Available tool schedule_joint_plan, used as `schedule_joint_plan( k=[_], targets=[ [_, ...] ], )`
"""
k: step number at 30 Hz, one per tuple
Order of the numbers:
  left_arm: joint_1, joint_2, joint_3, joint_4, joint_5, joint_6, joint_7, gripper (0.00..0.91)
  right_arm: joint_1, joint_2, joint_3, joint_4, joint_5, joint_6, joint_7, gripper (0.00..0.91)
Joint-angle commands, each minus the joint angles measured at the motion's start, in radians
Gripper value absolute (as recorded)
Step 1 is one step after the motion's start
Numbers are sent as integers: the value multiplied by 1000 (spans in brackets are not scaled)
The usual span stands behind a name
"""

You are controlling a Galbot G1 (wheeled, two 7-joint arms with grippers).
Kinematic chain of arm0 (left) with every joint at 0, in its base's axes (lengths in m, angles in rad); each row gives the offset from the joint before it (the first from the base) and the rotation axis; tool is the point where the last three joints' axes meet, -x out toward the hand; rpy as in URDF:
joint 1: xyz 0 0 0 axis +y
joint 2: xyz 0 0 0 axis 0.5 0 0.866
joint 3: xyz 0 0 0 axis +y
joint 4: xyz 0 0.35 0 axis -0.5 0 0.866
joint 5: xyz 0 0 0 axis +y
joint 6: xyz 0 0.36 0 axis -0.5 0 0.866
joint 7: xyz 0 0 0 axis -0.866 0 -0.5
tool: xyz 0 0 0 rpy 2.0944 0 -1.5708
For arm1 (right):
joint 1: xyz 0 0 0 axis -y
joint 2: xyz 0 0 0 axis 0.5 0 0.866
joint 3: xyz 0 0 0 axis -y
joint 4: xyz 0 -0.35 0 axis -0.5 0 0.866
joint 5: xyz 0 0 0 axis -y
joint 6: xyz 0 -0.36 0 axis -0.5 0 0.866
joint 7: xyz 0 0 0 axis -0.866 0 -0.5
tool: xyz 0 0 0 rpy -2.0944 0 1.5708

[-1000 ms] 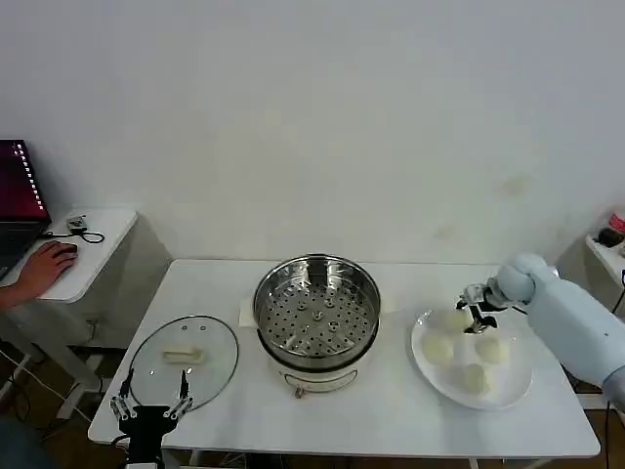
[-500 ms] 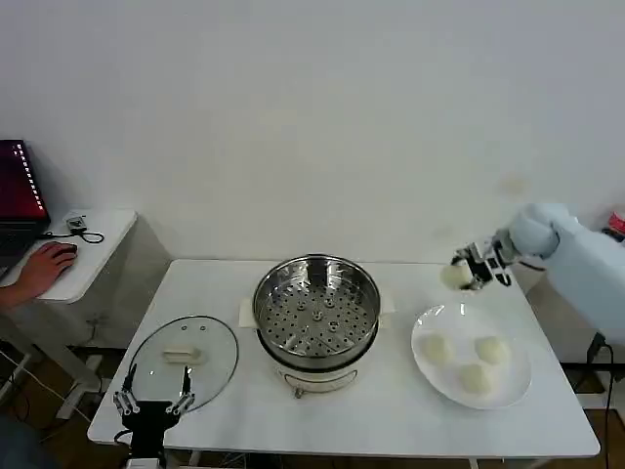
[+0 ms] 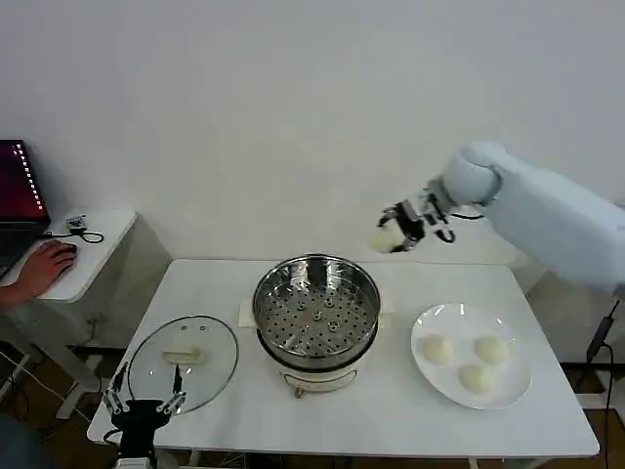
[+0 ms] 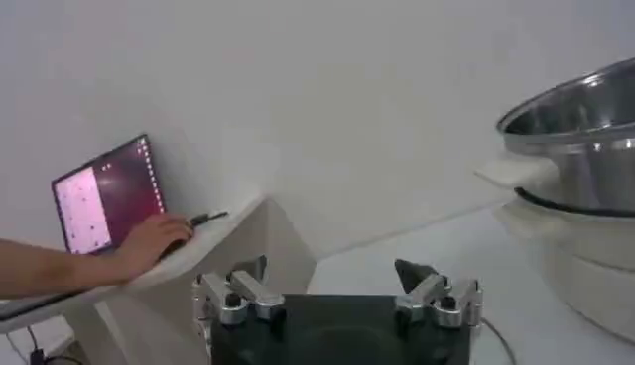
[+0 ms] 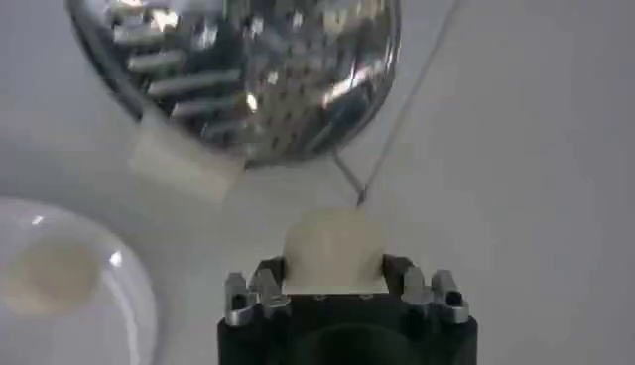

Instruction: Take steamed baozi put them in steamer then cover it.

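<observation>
Head view: white table (image 3: 391,415) against a bare white wall (image 3: 293,117), steamer (image 3: 316,311) at centre. Right gripper (image 3: 395,233) pinches one baozi (image 3: 383,239) above the table's far side. Left gripper (image 3: 143,403) waits spread wide and empty at the near-left edge.

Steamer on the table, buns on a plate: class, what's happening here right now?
The right hand holds one baozi in the air, up behind the open steamer. Three more baozi wait on the white plate. The glass lid lies on the table, with the left hand, open, at the table's near edge beside it.
</observation>
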Motion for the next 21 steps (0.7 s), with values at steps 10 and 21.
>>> schedule_joint_plan(
  k=[10, 21],
  targets=[
    [54, -10, -39, -27, 2, -6, -12, 907, 14, 291, -162, -99, -116, 258, 8, 665],
    [60, -19, -47, -26, 1, -15, -16, 907, -40, 314, -192, -148, -248, 350, 62, 665]
  ],
)
